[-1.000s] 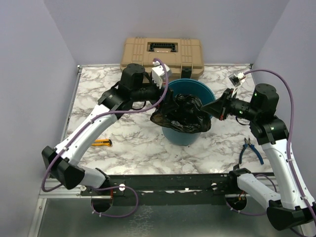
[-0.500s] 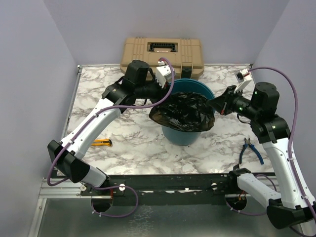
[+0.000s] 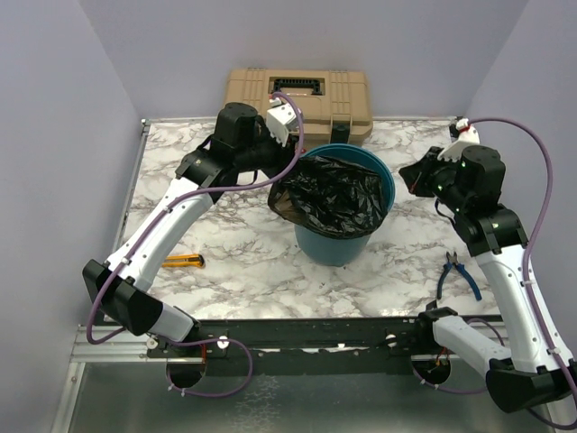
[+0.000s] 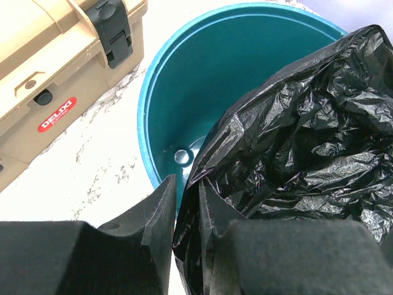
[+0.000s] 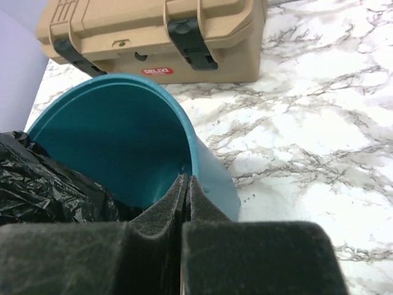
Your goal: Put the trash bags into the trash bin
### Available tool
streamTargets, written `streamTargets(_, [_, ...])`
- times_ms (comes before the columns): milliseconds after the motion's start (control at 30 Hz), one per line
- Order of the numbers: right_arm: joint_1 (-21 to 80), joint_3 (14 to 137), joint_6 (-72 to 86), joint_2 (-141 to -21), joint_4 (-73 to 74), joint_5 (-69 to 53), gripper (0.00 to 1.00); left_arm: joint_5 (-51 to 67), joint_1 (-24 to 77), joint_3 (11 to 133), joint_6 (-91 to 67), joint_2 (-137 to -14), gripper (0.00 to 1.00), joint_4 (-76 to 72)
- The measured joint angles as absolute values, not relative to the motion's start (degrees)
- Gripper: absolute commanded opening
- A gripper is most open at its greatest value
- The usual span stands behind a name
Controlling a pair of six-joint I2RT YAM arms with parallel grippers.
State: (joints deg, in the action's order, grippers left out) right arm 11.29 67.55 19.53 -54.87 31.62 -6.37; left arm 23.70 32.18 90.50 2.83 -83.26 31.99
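One bin (image 3: 343, 245) stands mid-bench (image 3: 252, 275), with one bag (image 3: 334, 197) draped over it; I cannot tell whether more are bunched there. One toolbox (image 3: 297, 95) is at the far edge, one knife (image 3: 185, 261) toward the near-left corner, and one pliers (image 3: 455, 275) by the right edge. Two grippers: left gripper (image 4: 187, 206), right gripper (image 5: 186, 193).

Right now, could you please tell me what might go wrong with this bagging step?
The trash bag drapes over the left rim of the trash bin; released there, it may slip outside. The left tool pinches the film, so pulling away could tear it or tip the bin. The shut right tool near the rim might nudge it.
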Motion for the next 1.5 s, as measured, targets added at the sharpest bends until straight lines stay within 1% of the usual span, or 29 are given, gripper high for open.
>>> streamTargets(33, [11.29, 67.55, 19.46, -54.87, 31.20, -6.28, 0.03, 23.77, 32.03, 90.50, 2.76, -83.26, 0.20, 31.90])
streamTargets(67, [11.29, 67.55, 19.40, -54.92, 30.68, -6.92, 0.20, 23.94, 31.99, 90.50, 2.61, -83.26, 0.17, 31.77])
streamTargets(100, [11.22, 67.55, 19.31, -54.98, 30.04, -8.05, 0.34, 24.10, 31.99, 90.50, 2.57, -83.26, 0.13, 31.66])
streamTargets(167, [11.20, 67.55, 19.05, -55.13, 28.88, -10.83, 0.50, 24.99, 31.99, 90.50, 2.39, -83.26, 0.10, 31.38])
streamTargets(200, [11.22, 67.55, 18.52, -55.20, 28.29, -12.32, 0.56, 25.41, 31.99, 90.50, 2.39, -83.26, 0.10, 31.38])
streamTargets(267, [11.22, 67.75, 17.72, -55.40, 27.90, -15.55, 0.61, 26.13, 31.99, 90.50, 2.42, -83.26, 0.10, 31.33])
streamTargets(333, [11.22, 69.17, 16.75, -56.36, 27.90, -20.67, 0.71, 26.74, 31.99, 90.50, 2.42, -83.26, 0.09, 31.33])
streamTargets(367, [11.22, 70.28, 16.45, -57.19, 27.79, -23.46, 0.73, 27.16, 31.99, 90.50, 2.42, -83.26, 0.08, 31.33])
streamTargets(500, [11.22, 73.47, 15.22, -60.80, 26.50, -34.02, 0.78, 28.18, 31.99, 90.50, 2.44, -83.26, 0.04, 31.33])
streamTargets(600, [11.25, 74.54, 13.23, -63.72, 26.68, -38.59, 0.79, 29.10, 31.99, 90.50, 2.44, -83.26, 0.00, 31.33])
streamTargets(733, [11.25, 75.26, 9.54, -68.05, 28.51, -42.35, 0.78, 30.00, 31.99, 90.50, 2.48, -83.26, 0.00, 31.33])
streamTargets(767, [11.25, 75.64, 8.51, -69.19, 29.52, -43.40, 0.75, 30.37, 31.99, 90.50, 2.50, -83.26, 0.00, 31.33])
streamTargets(833, [11.25, 76.31, 6.55, -71.29, 30.96, -45.71, 0.60, 30.98, 31.99, 90.50, 2.57, -83.26, 0.00, 31.33])
streamTargets(867, [11.25, 76.73, 5.45, -72.20, 31.83, -47.11, 0.48, 31.27, 31.99, 90.52, 2.59, -83.26, 0.00, 31.33])
streamTargets(933, [11.25, 77.21, 3.79, -73.30, 32.84, -49.34, 0.17, 31.68, 31.99, 90.52, 2.61, -83.26, 0.00, 31.33])
streamTargets(967, [11.25, 77.21, 3.36, -73.49, 33.04, -49.93, 0.04, 31.75, 31.99, 90.52, 2.61, -83.24, 0.00, 31.31])
streamTargets(1000, [11.25, 77.14, 3.16, -73.52, 33.12, -50.13, 0.01, 31.77, 31.99, 90.52, 2.63, -83.24, 0.00, 31.31])
streamTargets(1067, [11.25, 76.84, 3.95, -72.97, 32.67, -49.39, 0.01, 31.66, 31.99, 90.52, 2.68, -83.00, 0.00, 31.35])
streamTargets(1167, [11.25, 75.18, 5.89, -70.19, 31.16, -44.53, 0.00, 30.59, 31.99, 90.26, 2.94, -81.95, 0.00, 31.22])
streamTargets(1333, [11.35, 74.50, 9.50, -64.93, 29.82, -31.70, 0.01, 27.73, 31.97, 89.36, 3.86, -79.66, 0.00, 31.27])
streamTargets(1500, [11.44, 74.43, 11.57, -63.70, 29.71, -19.38, 0.01, 24.38, 31.64, 88.77, 4.38, -79.46, 0.00, 31.40])
